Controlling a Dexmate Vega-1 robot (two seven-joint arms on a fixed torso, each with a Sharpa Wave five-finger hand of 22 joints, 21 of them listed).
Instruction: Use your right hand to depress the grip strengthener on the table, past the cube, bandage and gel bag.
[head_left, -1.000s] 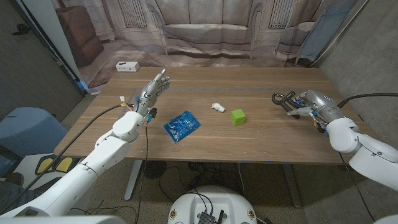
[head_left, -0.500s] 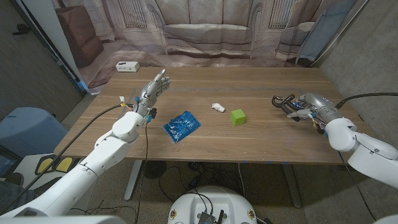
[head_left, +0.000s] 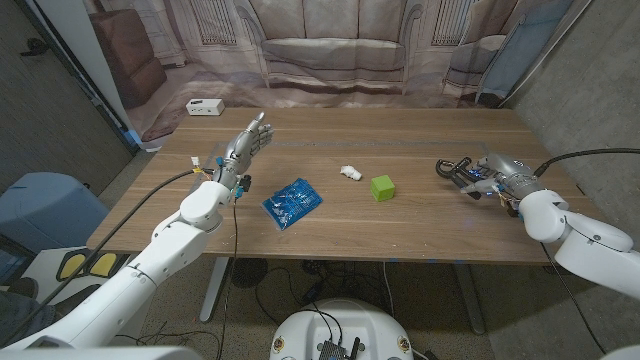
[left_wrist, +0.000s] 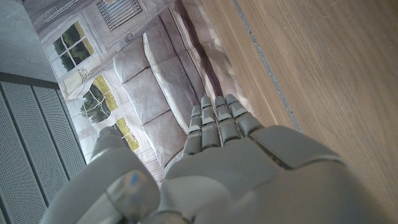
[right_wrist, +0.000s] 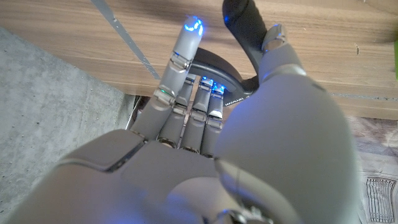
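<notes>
The black grip strengthener (head_left: 452, 166) lies at the table's right side, and my right hand (head_left: 497, 173) grips it from the right. In the right wrist view my right hand (right_wrist: 205, 168) curls its fingers over one of the strengthener's (right_wrist: 214, 65) black handles, with the thumb against the other. To the left of it on the table sit a green cube (head_left: 382, 187), a small white bandage (head_left: 350, 173) and a blue gel bag (head_left: 292, 202). My left hand (head_left: 245, 145) stands at the far left with straight fingers, holding nothing; the left wrist view shows my left hand (left_wrist: 249, 168) over bare wood.
The wooden table (head_left: 420, 225) ends just right of my right hand, against a grey wall. A white box (head_left: 204, 106) lies on the far left corner. A printed sofa backdrop hangs behind the table.
My right hand and the strengthener have shifted slightly left and toward the near edge. The left arm and the other things have not moved.
</notes>
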